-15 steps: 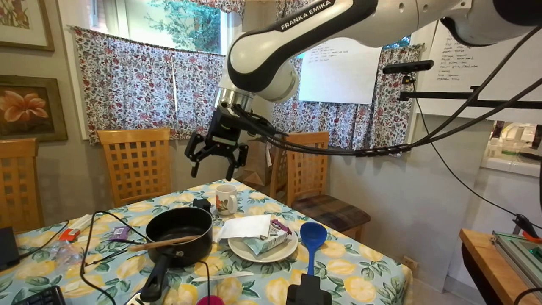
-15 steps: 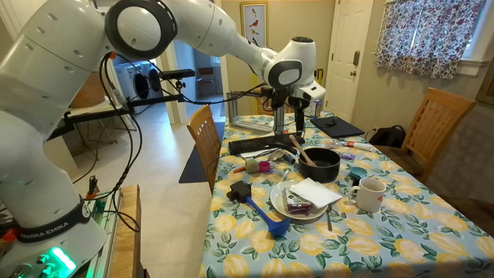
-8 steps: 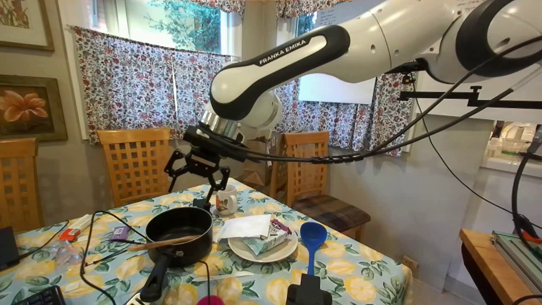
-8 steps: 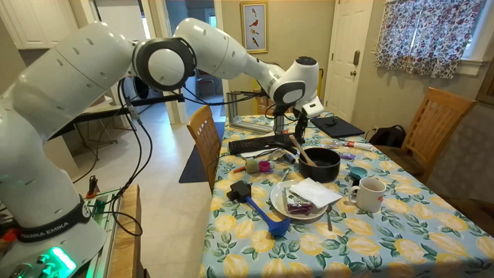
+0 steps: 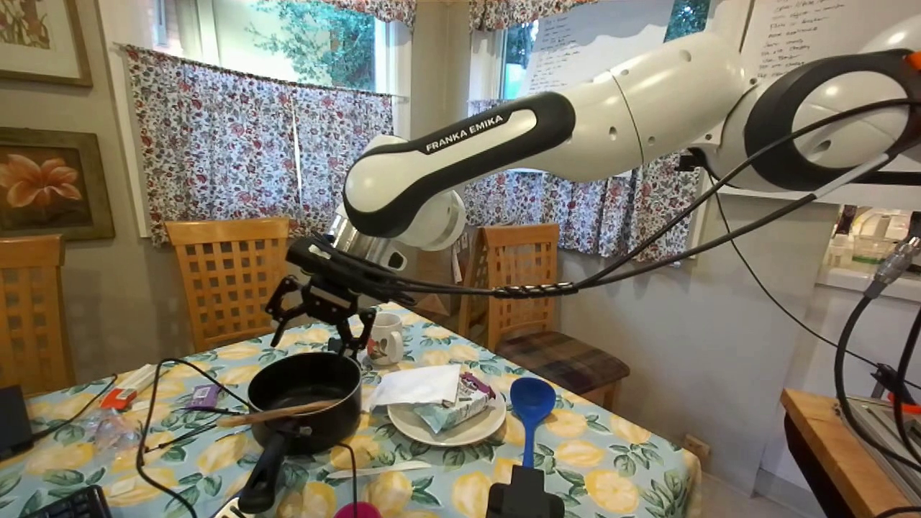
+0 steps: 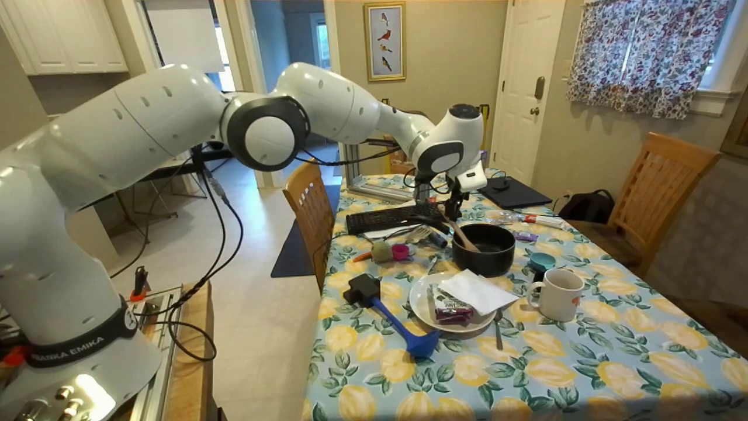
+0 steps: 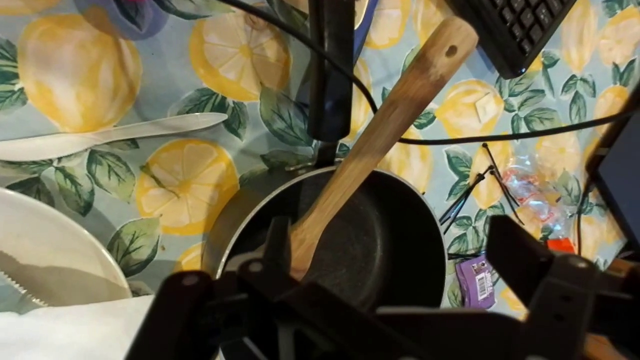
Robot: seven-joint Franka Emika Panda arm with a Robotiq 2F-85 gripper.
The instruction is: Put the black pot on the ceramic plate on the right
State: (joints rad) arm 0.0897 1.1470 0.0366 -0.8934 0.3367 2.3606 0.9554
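Pot (image 6: pixel 485 262) beside the plate (image 6: pixel 419 301), jaws spread wide

We see the pot upright on the table (image 6: pixel 584 362), near the plate but apart from it; in the wrist view a strip of table shows between the two. A spoon (image 7: pixel 380 135) leans in the pot, its lower end inside and its wooden shaft reaching out over the rim, next to the pot's black handle (image 7: pixel 330 95).

The gripper (image 5: pixel 314 348) hangs near the pot, its jaws wide apart. In the wrist view we find one finger (image 7: pixel 278 242) in front of the pot's inside, overlapping the spoon, and the opposite one in front of the table just past the rim. We cannot tell whether either finger touches the pot.

The plate carries a packet (image 6: pixel 447 305) and a napkin (image 6: pixel 476 290), and the napkin hangs out over the plate's edge. Just beside the plate lies a ladle (image 6: pixel 422 345), blue with a black end. In an exterior view we see a mug (image 6: pixel 561 297) standing near the plate and a small bowl (image 6: pixel 543 261) between mug and pot. A white knife (image 7: pixel 110 137) lies on the table near the plate, a purple packet (image 7: pixel 475 281) near the pot, and a keyboard (image 6: pixel 380 218) on the handle's side.
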